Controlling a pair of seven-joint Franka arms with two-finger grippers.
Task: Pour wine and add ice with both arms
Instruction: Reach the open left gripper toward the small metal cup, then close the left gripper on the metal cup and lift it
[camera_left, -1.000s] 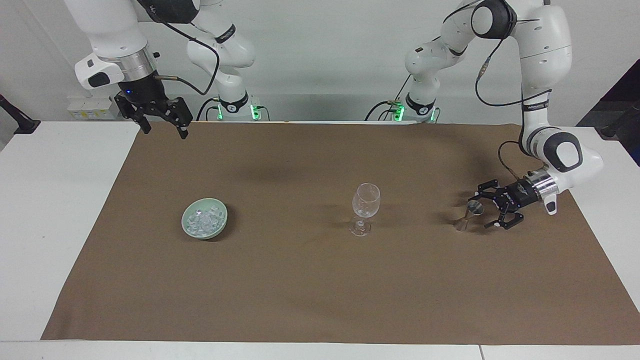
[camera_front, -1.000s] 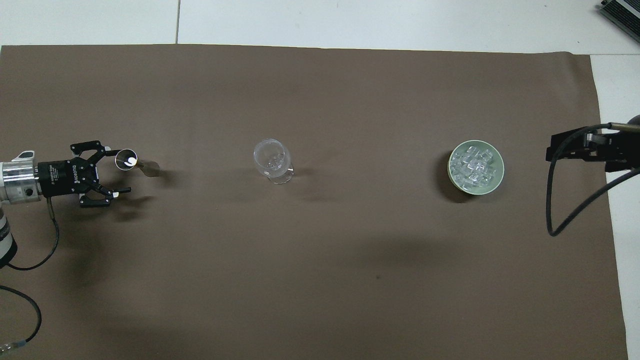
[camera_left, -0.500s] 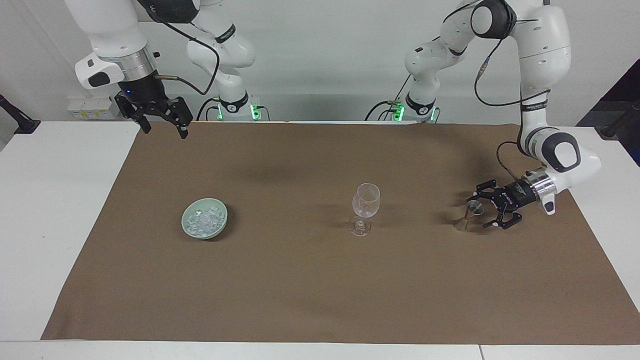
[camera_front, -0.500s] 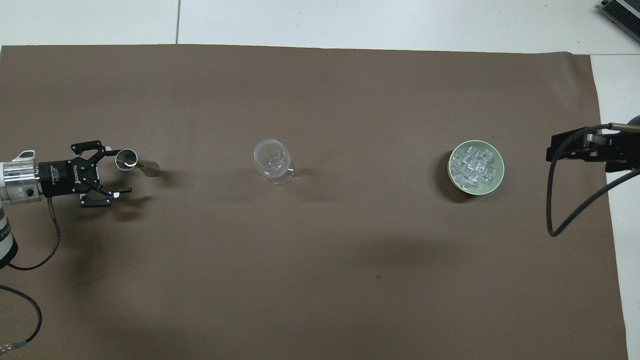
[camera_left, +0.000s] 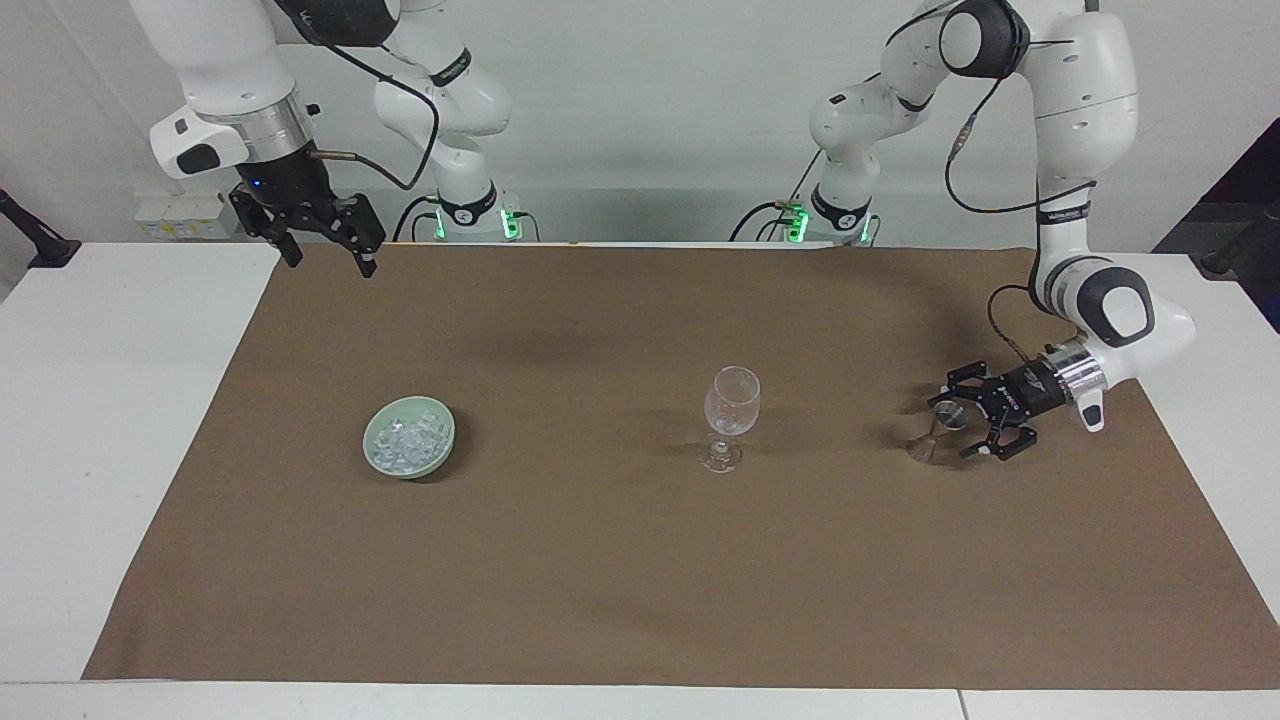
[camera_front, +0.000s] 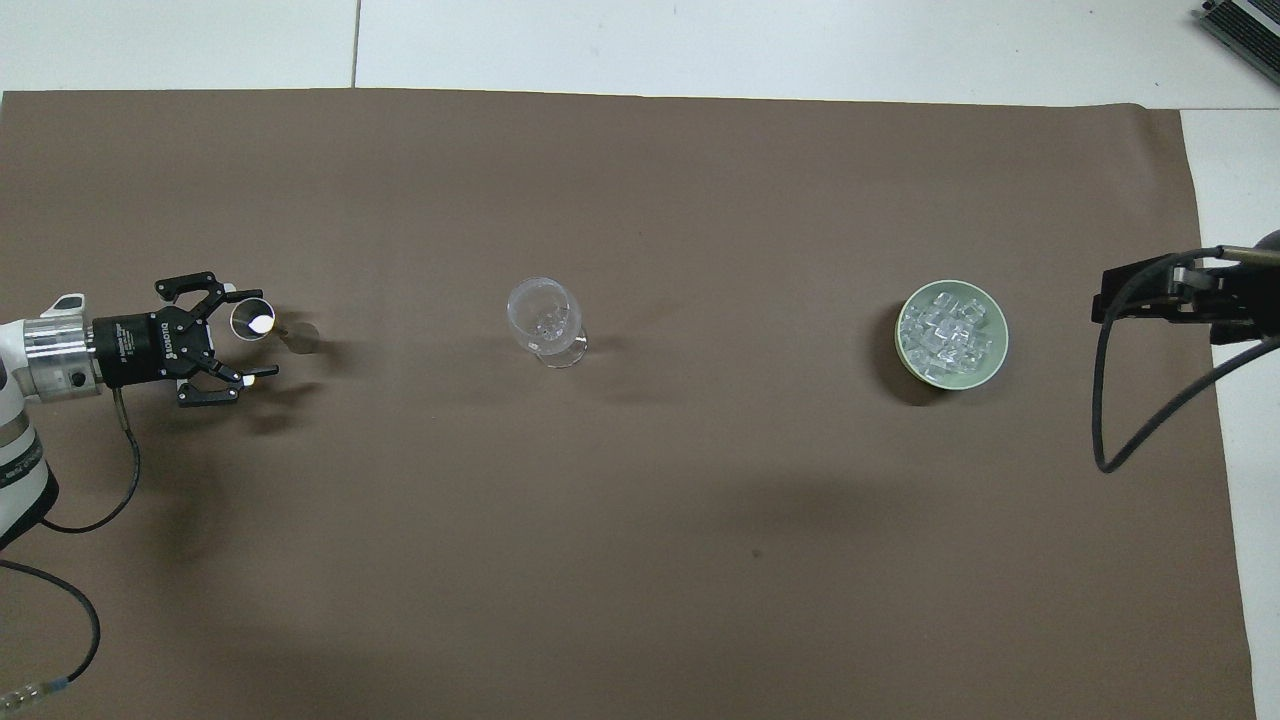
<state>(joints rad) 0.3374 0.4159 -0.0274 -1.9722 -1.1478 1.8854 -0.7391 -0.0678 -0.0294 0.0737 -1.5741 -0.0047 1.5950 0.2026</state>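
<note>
Left gripper (camera_left: 966, 418) at small metal cup (camera_left: 944, 421), fingers spread
Cup stood between its fingertips, ungripped; right gripper (camera_left: 325, 254) waited raised, fingers spread

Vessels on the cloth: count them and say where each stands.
3. The bowl of ice toward the right arm's end, the glass mid-cloth, the jigger toward the left arm's end, between the open left gripper's fingers. None seems hidden.
</note>
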